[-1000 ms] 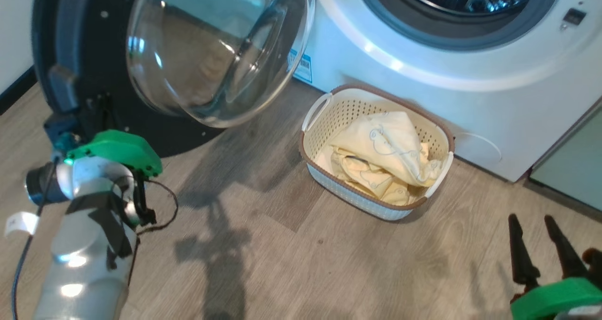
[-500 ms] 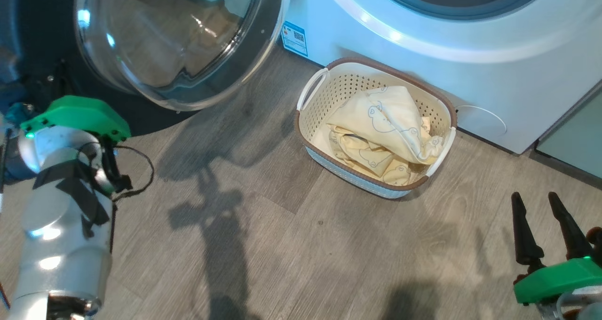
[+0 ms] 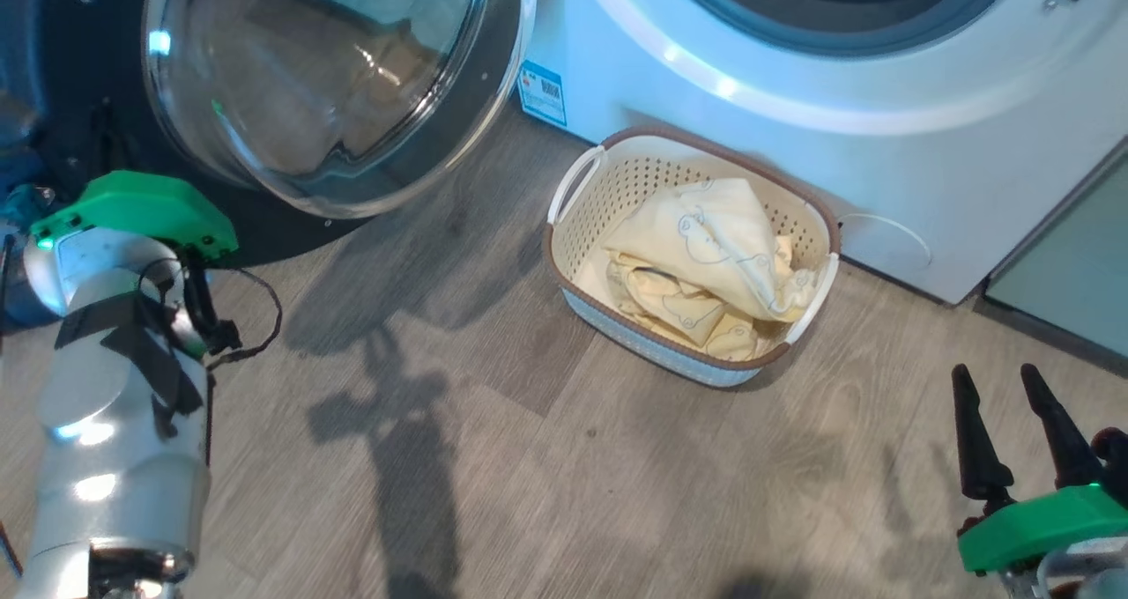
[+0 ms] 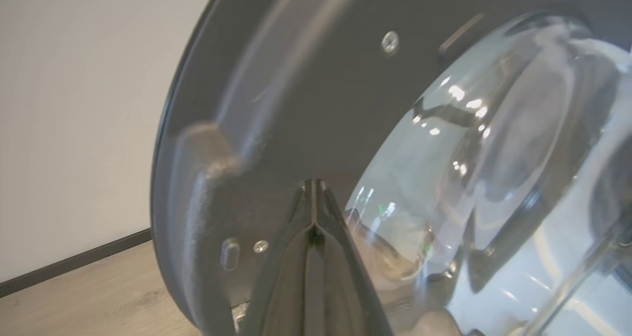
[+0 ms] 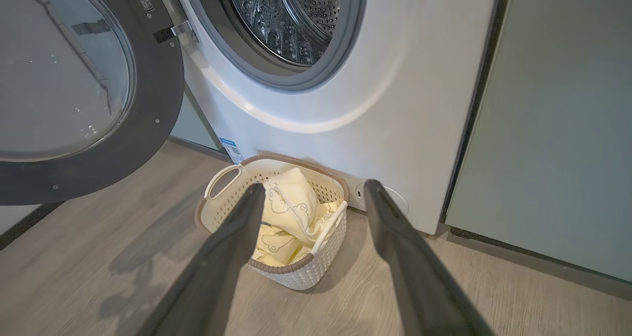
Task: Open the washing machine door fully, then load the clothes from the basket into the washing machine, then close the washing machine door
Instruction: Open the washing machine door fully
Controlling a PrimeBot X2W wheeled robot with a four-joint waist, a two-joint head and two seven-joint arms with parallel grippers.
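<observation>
Close before the dark inner rim of the washing machine door point(image 4: 296, 104), the left gripper point(image 4: 313, 188) has its two fingers pressed flat together, holding nothing. Whether the tips touch the rim I cannot tell. The door stands swung wide open at the machine's left, its clear glass bowl bulging out over the wood floor point(image 3: 529, 458). The left arm's silver forearm point(image 3: 123, 423) rises toward it from the lower left of the head view.

Low at the right, the right gripper point(image 3: 994, 379) hovers above bare floor with its fingers spread apart and empty, well apart from the basket point(image 3: 599, 203). The basket sits at the floor's far edge, just beside the white front of the washing machine point(image 3: 793, 167) and below the drum opening. The clothes point(image 3: 714, 247) lie heaped inside it — pale yellow, with bear outlines. A grey rubber ring point(image 5: 345, 44) circles the steel drum point(image 5: 281, 20). A pale green cabinet point(image 5: 558, 128) adjoins the machine's right side.
</observation>
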